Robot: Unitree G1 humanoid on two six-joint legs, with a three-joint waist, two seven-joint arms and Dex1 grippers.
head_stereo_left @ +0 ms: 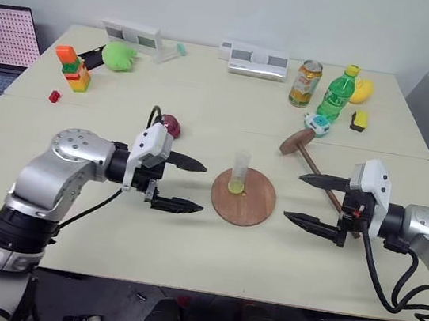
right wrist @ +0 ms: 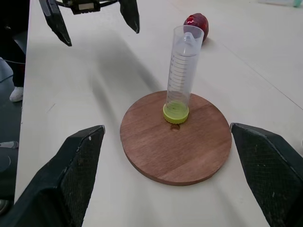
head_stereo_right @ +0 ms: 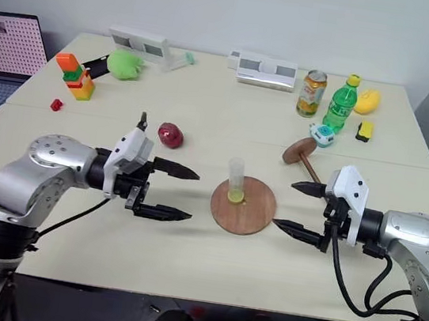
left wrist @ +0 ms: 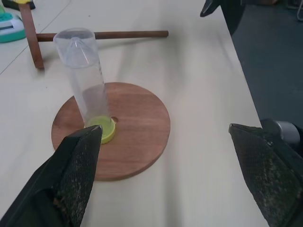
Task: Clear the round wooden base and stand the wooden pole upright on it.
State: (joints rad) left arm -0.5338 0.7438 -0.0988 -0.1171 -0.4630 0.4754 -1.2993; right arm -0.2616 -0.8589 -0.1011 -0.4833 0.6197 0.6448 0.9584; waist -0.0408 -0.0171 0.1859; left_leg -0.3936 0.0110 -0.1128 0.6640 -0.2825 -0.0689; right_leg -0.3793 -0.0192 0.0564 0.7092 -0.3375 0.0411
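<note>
The round wooden base (head_stereo_left: 254, 209) lies flat in the middle of the table. A clear plastic tube (head_stereo_left: 239, 169) with a yellow-green cap stands upright on it, beside the centre hole. The wooden pole (head_stereo_left: 322, 179) lies on the table behind and right of the base, its fixed disc (head_stereo_left: 298, 142) at the far end. My left gripper (head_stereo_left: 203, 187) is open just left of the base, pointing at it. My right gripper (head_stereo_left: 293, 195) is open just right of the base, its upper finger over the pole. Neither holds anything.
A dark red round object (head_stereo_left: 170, 125) sits behind the left gripper. At the back stand a can (head_stereo_left: 306, 82), a green bottle (head_stereo_left: 336, 94), white boxes (head_stereo_left: 253, 59), a green plush (head_stereo_left: 119, 56) and toy blocks (head_stereo_left: 73, 69). A laptop (head_stereo_left: 4, 39) is at far left.
</note>
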